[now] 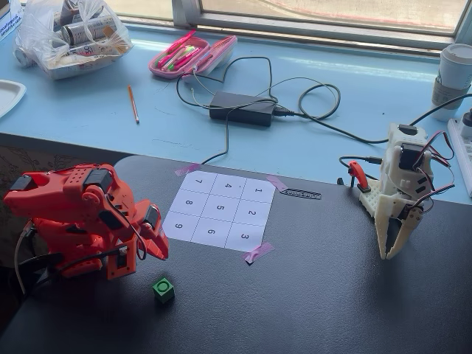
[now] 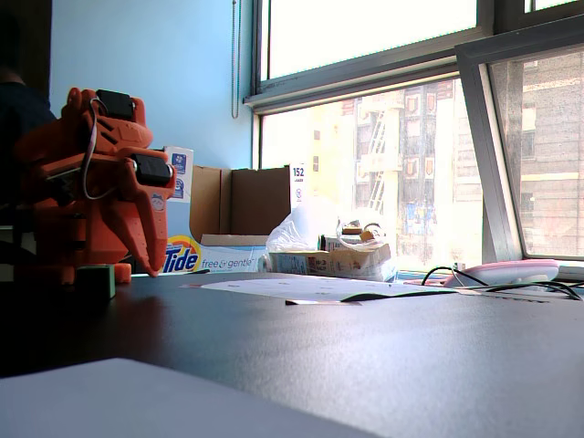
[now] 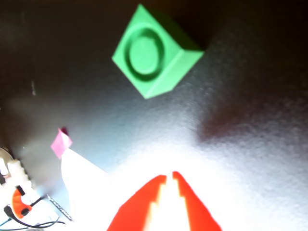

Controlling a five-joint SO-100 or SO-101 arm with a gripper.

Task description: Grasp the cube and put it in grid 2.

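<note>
Sitting apart from the cube (image 3: pixel 153 53), the nearly closed, empty end effector (image 3: pixel 168 177) nears pink tape (image 3: pixel 61 143).

Green cube (image 1: pixel 164 289) apart from grid 2 (image 1: pixel 250 212)

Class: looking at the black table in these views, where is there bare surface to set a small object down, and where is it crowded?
Free: the black table between the green cube and the white arm, below the numbered sheet. Cell 2 itself is bare. Crowded: around the orange pincer near the cube, and the blue ledge with its power adapter and cables.
</note>
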